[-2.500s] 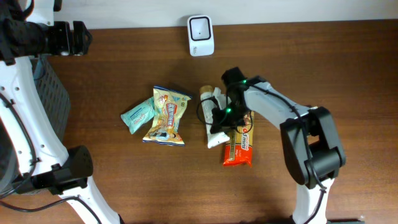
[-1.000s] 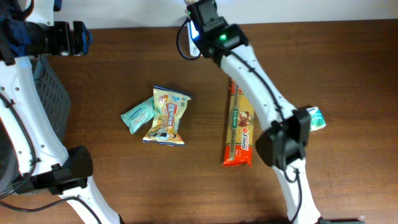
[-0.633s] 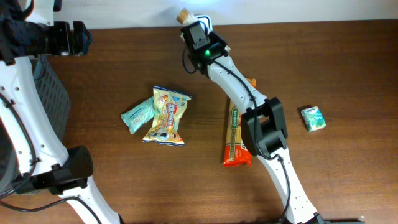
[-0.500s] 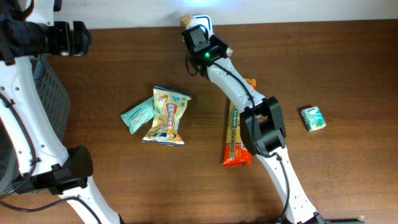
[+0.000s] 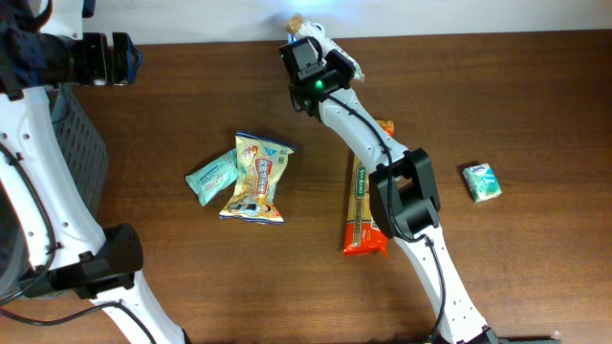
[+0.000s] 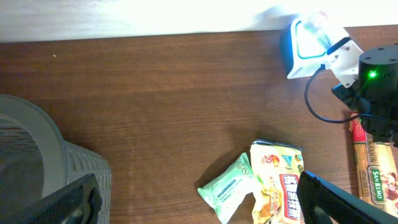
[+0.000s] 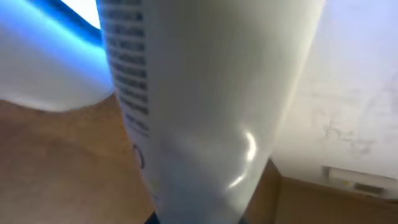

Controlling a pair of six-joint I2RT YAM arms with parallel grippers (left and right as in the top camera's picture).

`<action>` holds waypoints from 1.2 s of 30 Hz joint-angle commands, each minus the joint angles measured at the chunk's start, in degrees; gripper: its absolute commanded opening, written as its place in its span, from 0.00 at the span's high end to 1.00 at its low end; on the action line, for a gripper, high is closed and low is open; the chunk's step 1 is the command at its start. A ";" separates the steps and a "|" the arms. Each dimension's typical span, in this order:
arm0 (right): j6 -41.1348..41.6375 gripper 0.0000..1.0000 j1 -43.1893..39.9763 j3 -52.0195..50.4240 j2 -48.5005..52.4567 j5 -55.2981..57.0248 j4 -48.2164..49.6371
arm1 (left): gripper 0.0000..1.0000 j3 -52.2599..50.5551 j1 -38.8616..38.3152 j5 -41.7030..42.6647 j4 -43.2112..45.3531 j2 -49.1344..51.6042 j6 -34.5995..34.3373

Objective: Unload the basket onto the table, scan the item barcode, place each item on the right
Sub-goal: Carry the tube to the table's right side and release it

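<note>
The item is a white tube (image 5: 342, 60) with a tan cap, and my right gripper (image 5: 314, 55) is shut on it at the far edge of the table. It hangs right over the white scanner (image 6: 303, 42), which glows blue. In the right wrist view the tube (image 7: 205, 93) fills the frame, with dark printed lines (image 7: 127, 81) facing the blue glow (image 7: 50, 62); the fingers are hidden behind it. My left gripper (image 6: 202, 205) is open and empty, high over the left side of the table, far from the scanner.
A yellow snack bag (image 5: 256, 177) and a mint-green pack (image 5: 212, 179) lie left of centre. An orange spaghetti pack (image 5: 368, 205) lies under the right arm. A small green box (image 5: 481, 182) sits at the right. A grey basket (image 6: 37, 162) stands at the left.
The right gripper lifted the tube from beside the spaghetti pack and carried it to the scanner. In the last half second the tube tilted slightly to the right. The left arm stayed still.
</note>
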 commanded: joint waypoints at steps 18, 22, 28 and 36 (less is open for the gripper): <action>48.04 0.96 -24.46 -13.29 -38.27 -39.12 -57.77 | 0.01 0.15 0.09 0.46 0.09 -0.55 0.35; 50.07 0.96 -29.99 -34.32 -38.27 -38.62 -43.98 | 0.01 0.15 0.09 0.46 0.09 -0.55 0.35; 49.88 0.96 -30.86 -52.72 -38.27 -38.91 -27.34 | 0.01 0.15 0.09 0.46 0.09 -0.55 0.33; 44.85 0.34 -32.20 -49.90 -38.29 -44.15 -32.79 | 0.01 0.15 0.09 0.46 0.07 -0.55 0.35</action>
